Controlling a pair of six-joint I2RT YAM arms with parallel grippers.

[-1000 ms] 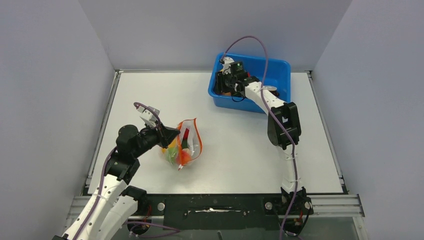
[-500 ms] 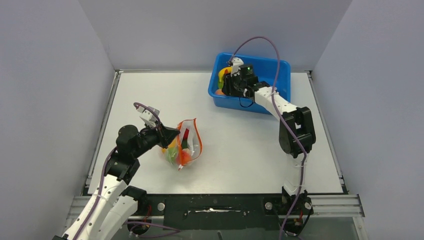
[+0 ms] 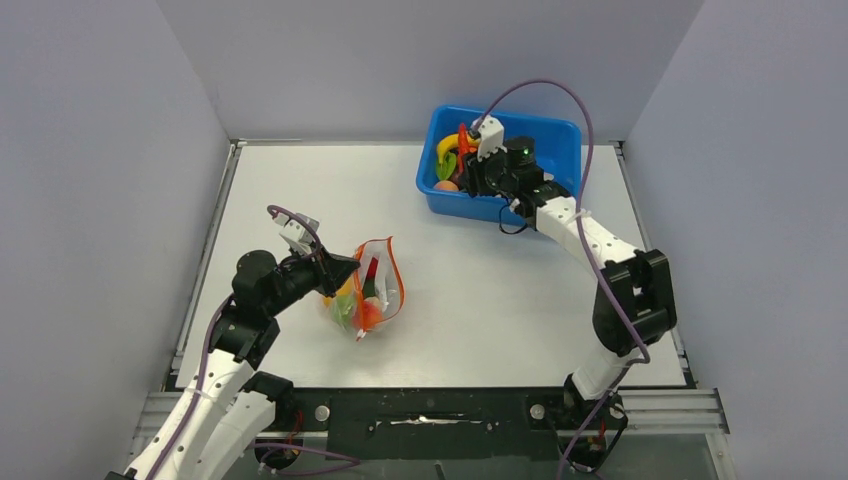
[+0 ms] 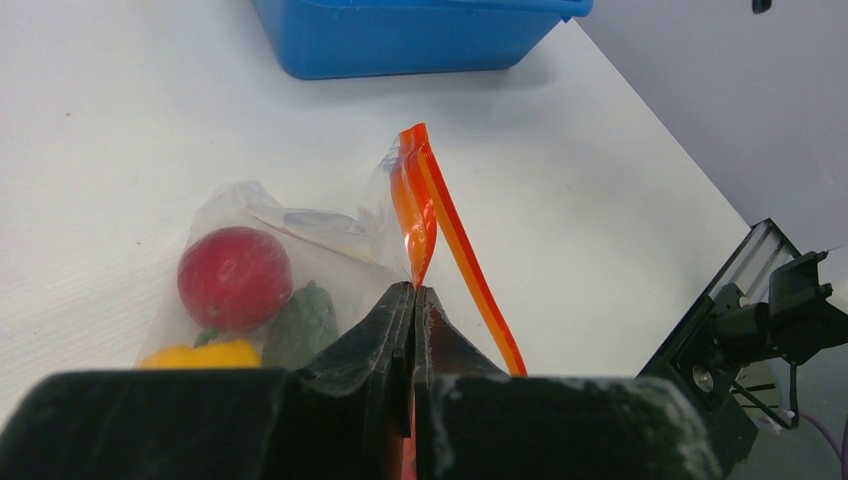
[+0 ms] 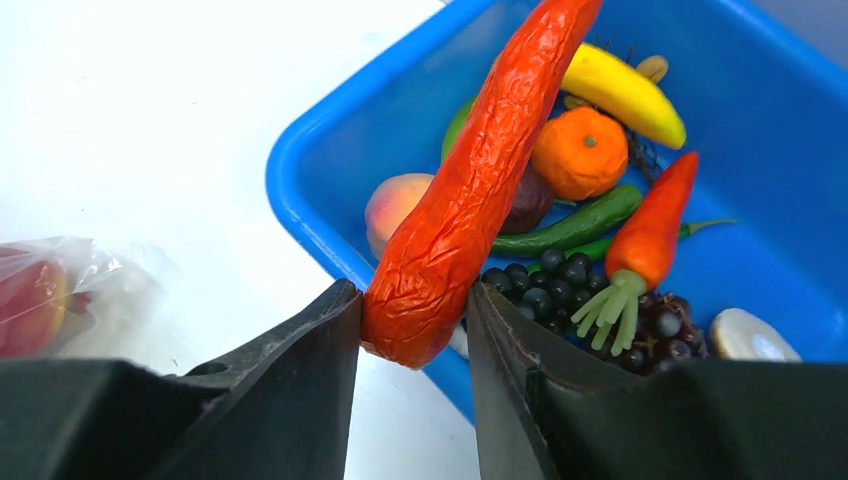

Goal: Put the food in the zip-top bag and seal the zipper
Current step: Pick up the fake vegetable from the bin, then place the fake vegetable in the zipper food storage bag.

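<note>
The clear zip-top bag (image 3: 370,295) lies on the white table at front left, with its orange-red zipper (image 4: 455,235) standing open. Inside it are a red apple (image 4: 233,277), a dark green piece (image 4: 300,322) and a yellow pepper (image 4: 200,354). My left gripper (image 4: 413,292) is shut on the bag's mouth edge at the strip. Above the near-left corner of the blue bin, my right gripper (image 5: 415,320) is shut on the lower end of a long wrinkled red-orange food piece (image 5: 480,170).
The blue bin (image 5: 300,190) stands at the back right and holds a banana (image 5: 625,90), an orange (image 5: 580,152), a peach (image 5: 395,205), a carrot (image 5: 655,225), a green chili (image 5: 570,228) and dark grapes (image 5: 545,280). Grey walls enclose the table.
My right gripper has risen out of the bin with the red-orange piece, and the arm's elbow has swung right. The left arm and the bag have not moved.
</note>
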